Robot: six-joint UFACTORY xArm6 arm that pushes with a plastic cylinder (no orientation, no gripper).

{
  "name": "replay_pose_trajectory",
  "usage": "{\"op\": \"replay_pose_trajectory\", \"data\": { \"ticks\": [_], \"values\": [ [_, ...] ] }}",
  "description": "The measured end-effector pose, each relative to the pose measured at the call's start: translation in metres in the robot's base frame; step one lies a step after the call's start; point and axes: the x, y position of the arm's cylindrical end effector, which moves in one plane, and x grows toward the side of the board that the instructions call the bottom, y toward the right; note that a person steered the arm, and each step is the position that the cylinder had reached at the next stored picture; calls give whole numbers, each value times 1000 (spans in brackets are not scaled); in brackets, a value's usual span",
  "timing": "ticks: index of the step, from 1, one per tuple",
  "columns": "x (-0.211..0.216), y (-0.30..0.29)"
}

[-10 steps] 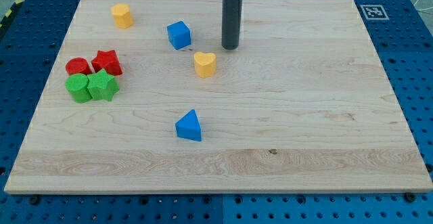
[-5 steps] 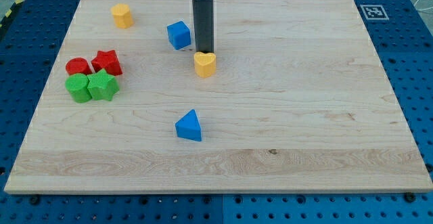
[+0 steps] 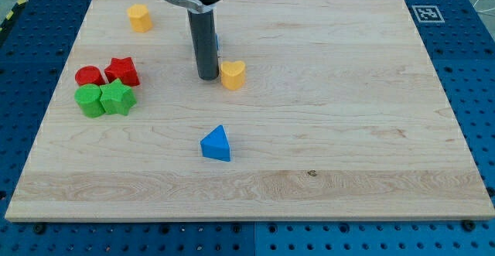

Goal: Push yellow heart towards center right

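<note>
The yellow heart (image 3: 233, 74) lies on the wooden board (image 3: 332, 132), left of centre and a little above the middle. My tip (image 3: 207, 77) rests on the board just to the heart's left, close to it or touching it. The rod stands upright and hides most of a blue cube (image 3: 216, 41) behind it.
A yellow block (image 3: 139, 17) sits at the view's top left. A red cylinder (image 3: 89, 76), a red star (image 3: 122, 71), a green cylinder (image 3: 91, 100) and a green star (image 3: 117, 98) cluster at the left. A blue triangle (image 3: 216, 144) lies below the heart.
My tip has moved left, from the heart's upper right, past its top, to its left side. The heart has barely shifted. The rod now covers the blue cube.
</note>
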Motion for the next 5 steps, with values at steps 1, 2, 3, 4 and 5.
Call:
{"op": "replay_pose_trajectory", "data": {
  "ticks": [1,2,3,4,5],
  "values": [
    [1,21],
    [1,50],
    [1,81],
    [1,111],
    [1,139]
  ]
}}
